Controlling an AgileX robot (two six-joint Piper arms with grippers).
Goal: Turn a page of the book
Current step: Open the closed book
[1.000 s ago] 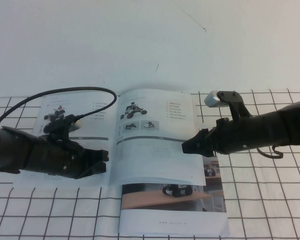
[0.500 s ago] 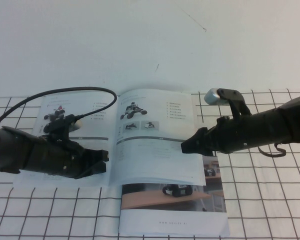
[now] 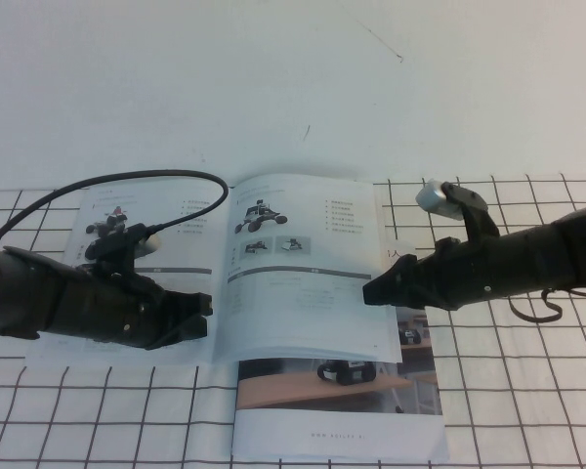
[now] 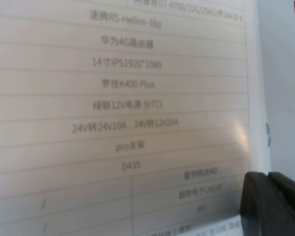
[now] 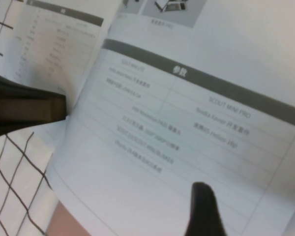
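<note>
The book (image 3: pixel 273 264) lies open on the checked cloth (image 3: pixel 527 410). The left gripper (image 3: pixel 197 311), fingers together, presses the book's left leaf flat; the right gripper (image 3: pixel 376 290), apparently parted, hovers at the page (image 3: pixel 308 259) edge to lift it

Changes I log: right gripper (image 3: pixel 373 290) has drawn back toward the right edge of the counter; its tip, earlier at the end of the page's (image 3: pixel 298 264) grey bar just inside the sheet, now sits at the page's right edge; it has also dropped slightly toward the near edge; the silver wrist camera (image 3: pixel 431 197) on that arm has shifted right and a little lower with it.
</note>
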